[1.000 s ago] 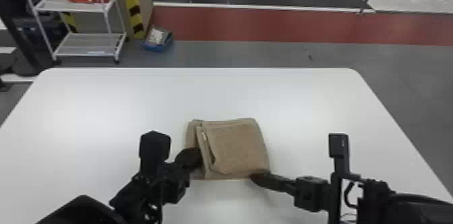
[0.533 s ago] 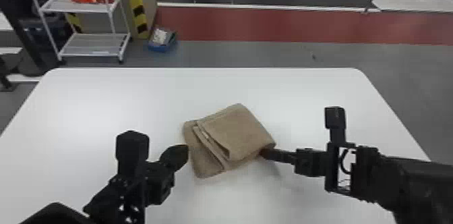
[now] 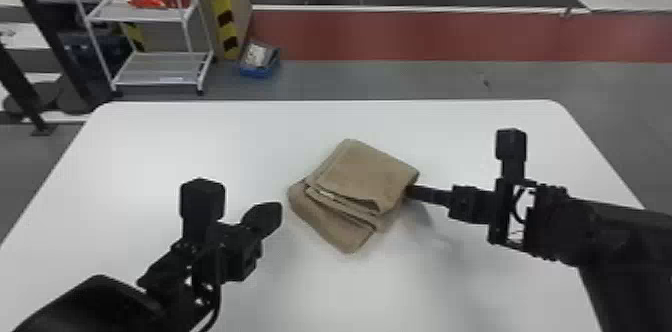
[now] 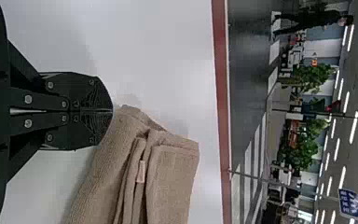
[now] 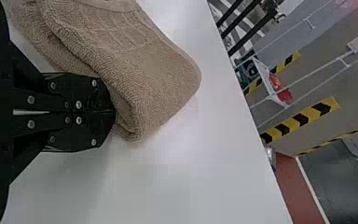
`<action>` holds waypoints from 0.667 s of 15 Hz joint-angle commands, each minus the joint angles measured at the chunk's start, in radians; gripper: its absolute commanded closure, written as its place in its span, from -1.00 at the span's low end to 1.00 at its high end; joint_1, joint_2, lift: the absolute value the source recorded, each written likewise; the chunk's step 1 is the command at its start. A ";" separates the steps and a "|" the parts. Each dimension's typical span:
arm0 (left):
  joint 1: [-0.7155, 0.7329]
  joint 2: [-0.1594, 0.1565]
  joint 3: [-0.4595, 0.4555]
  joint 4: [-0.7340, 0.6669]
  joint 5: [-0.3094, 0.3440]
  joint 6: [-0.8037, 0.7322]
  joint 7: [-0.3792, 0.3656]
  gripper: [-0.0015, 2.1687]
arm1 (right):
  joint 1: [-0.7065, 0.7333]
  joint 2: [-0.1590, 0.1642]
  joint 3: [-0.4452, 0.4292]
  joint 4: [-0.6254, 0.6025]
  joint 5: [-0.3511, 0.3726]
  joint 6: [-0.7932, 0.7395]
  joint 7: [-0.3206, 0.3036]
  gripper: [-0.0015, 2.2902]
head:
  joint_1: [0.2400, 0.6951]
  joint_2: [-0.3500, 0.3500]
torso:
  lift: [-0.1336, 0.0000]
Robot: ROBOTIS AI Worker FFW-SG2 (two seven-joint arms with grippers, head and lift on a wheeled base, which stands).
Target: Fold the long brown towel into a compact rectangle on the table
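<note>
Brown towel [image 3: 367,171], folded into a layered packet, sits on the white worktop [image 3: 165,156], turned at an angle. Upper folds don't line up with the bottom layer; that layer sticks out on the towel's left and near side. Layer edges face the near left, with a small pale tag [image 4: 141,171] between them.

Left claw [image 3: 270,213]: left of the towel, near it, with a gap in the head view. Closed, fingers together, holding nothing. Right claw [image 3: 412,192]: at the towel's right edge, tips touching the cloth. Closed too, fingers together; can't tell if any cloth is pinched.

Beyond the towel, off the worktop: white rack [image 3: 160,77] far to the left with red stuff [image 3: 152,1] on its upper shelf, blue bin [image 3: 257,72] on the floor, less far left, and red floor strip [image 3: 425,36] straight behind.
</note>
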 commanded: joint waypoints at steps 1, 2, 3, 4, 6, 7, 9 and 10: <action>-0.054 -0.003 -0.030 0.091 0.012 -0.060 -0.017 0.70 | 0.091 -0.002 -0.053 -0.038 -0.012 -0.032 0.021 0.96 | 1.00 -0.04 | -0.84; -0.065 -0.003 -0.041 0.115 0.012 -0.094 -0.025 0.70 | 0.145 -0.005 -0.085 -0.085 -0.015 -0.032 0.041 0.96 | 1.00 -0.05 | -0.84; -0.075 -0.003 -0.047 0.141 0.013 -0.122 -0.034 0.70 | 0.191 -0.006 -0.128 -0.133 -0.029 -0.036 0.063 0.96 | 1.00 -0.09 | -0.84; -0.084 -0.005 -0.048 0.167 0.025 -0.159 -0.045 0.70 | 0.239 -0.008 -0.185 -0.188 -0.069 -0.039 0.087 0.96 | 1.00 -0.12 | -0.84; -0.089 -0.005 -0.048 0.192 0.049 -0.229 -0.066 0.70 | 0.337 -0.032 -0.268 -0.306 -0.146 -0.036 0.092 0.96 | 1.00 -0.20 | -0.84; -0.095 -0.005 -0.050 0.198 0.055 -0.232 -0.073 0.70 | 0.370 -0.045 -0.291 -0.338 -0.173 -0.036 0.101 0.96 | 1.00 -0.29 | -0.84; -0.104 -0.007 -0.053 0.213 0.058 -0.260 -0.085 0.70 | 0.420 -0.054 -0.329 -0.400 -0.229 -0.029 0.110 0.96 | 1.00 -0.37 | -0.84; -0.106 -0.008 -0.056 0.222 0.064 -0.269 -0.096 0.70 | 0.439 -0.055 -0.344 -0.421 -0.244 -0.029 0.118 0.96 | 1.00 -0.40 | -0.84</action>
